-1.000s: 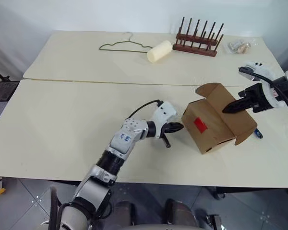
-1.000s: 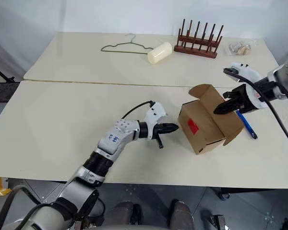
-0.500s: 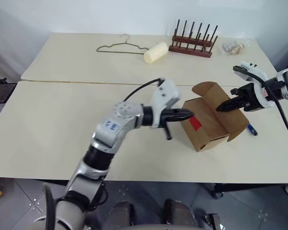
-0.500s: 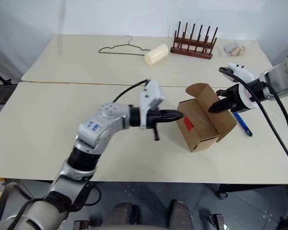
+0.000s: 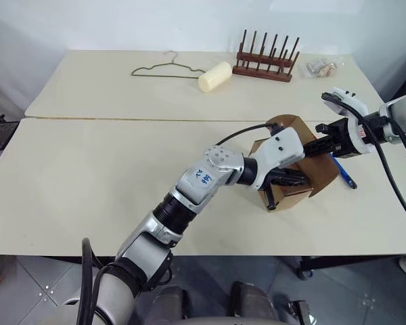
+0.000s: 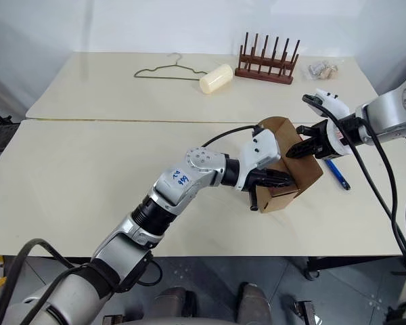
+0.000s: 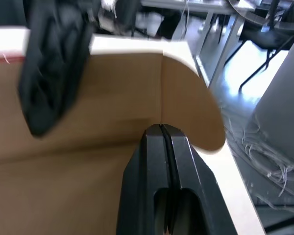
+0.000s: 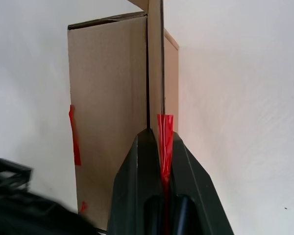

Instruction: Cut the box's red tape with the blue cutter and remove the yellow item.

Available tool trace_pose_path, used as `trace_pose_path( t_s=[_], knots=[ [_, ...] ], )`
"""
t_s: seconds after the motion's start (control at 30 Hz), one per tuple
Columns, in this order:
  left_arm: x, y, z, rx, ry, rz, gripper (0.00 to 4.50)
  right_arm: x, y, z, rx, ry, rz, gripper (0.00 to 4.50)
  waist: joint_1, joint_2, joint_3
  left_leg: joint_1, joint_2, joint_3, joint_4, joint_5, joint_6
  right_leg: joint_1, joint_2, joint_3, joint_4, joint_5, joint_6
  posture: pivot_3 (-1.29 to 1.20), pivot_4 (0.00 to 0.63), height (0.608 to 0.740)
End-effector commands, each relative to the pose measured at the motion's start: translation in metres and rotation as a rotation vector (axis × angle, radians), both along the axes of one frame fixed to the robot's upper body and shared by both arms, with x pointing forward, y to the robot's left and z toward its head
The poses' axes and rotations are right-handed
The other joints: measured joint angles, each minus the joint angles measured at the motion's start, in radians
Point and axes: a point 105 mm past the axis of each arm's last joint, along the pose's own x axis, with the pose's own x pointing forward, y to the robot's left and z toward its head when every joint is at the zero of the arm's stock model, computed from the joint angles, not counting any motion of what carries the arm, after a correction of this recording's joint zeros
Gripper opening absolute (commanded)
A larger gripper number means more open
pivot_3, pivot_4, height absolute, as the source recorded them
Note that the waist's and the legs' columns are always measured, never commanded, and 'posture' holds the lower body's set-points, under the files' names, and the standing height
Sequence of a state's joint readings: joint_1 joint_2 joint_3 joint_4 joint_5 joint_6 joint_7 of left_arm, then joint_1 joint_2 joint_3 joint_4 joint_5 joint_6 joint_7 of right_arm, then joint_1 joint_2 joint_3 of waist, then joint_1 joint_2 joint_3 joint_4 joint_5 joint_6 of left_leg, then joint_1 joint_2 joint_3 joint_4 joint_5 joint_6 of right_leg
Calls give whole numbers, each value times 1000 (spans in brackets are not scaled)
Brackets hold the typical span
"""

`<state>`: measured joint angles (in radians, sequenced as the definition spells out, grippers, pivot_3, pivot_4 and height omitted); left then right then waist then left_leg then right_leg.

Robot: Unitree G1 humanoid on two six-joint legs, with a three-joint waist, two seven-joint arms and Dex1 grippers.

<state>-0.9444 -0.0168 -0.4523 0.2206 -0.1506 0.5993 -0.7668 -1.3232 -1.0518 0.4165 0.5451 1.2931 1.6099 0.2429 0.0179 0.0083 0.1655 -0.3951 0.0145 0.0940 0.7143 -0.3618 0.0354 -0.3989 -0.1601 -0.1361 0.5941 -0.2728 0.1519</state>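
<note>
Since the box [image 6: 292,164] stands open, the cutting looks done — the blue cutter [image 6: 336,172] lies loose just on the near side of the right gripper [image 6: 291,152], which clamps a red-taped flap; the left gripper [image 6: 282,181], clenched empty, presses the box — ball unseen, removal pending.

I take this for a lab or test room: two plain cream tables [image 5: 88,176] pushed together against a bare white wall [image 5: 122,24], grey tiled floor [image 5: 27,271] below, and office chairs [image 7: 279,29] beyond the table edge.
</note>
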Motion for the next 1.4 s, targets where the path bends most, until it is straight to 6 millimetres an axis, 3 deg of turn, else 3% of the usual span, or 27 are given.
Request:
trace_pose_path(
  t_s=[0.03,0.3,0.5,0.83,0.97,1.1,1.2,1.4],
  knots=[
    [7,4,-8,73,-74,46,0,-2,-2,-15,-14,44,-13,11,1,0,0,0,0,0,0,0,0,0,0,0,0,0,0,0,150,740],
    [32,35,-27,189,-114,195,0,-7,-11,-18,-16,49,-32,11,5,0,0,4,1,-1,0,0,1,4,0,1,-1,0,-1,0,150,740],
    [25,58,-49,263,-15,201,0,-9,-26,-12,-59,35,-50,11,7,0,-1,4,1,-2,0,-1,1,4,0,1,-1,0,-1,0,150,740],
    [31,52,-29,111,5,251,0,-11,0,-20,2,74,94,11,8,-2,-2,5,1,-2,0,-1,1,5,0,1,-1,0,-1,0,150,740],
    [33,59,-29,131,-18,258,0,-14,1,-27,0,91,108,11,6,-2,-2,5,1,-2,0,-1,1,5,0,1,-1,0,-1,0,150,740],
    [40,52,-14,63,-37,262,0,-13,2,-30,14,97,107,11,6,-2,-2,5,1,-2,0,-1,1,5,0,0,-1,0,-1,0,150,740],
    [39,43,-6,43,-43,236,0,-14,10,-28,48,99,138,11,6,-2,-2,5,1,-2,0,-1,1,5,0,0,-1,0,-1,0,150,740],
    [34,47,-3,62,-59,219,0,-21,33,-24,135,126,232,11,0,-2,-2,6,2,-2,-2,-2,0,5,1,0,-1,0,-1,0,150,740]
  ],
)
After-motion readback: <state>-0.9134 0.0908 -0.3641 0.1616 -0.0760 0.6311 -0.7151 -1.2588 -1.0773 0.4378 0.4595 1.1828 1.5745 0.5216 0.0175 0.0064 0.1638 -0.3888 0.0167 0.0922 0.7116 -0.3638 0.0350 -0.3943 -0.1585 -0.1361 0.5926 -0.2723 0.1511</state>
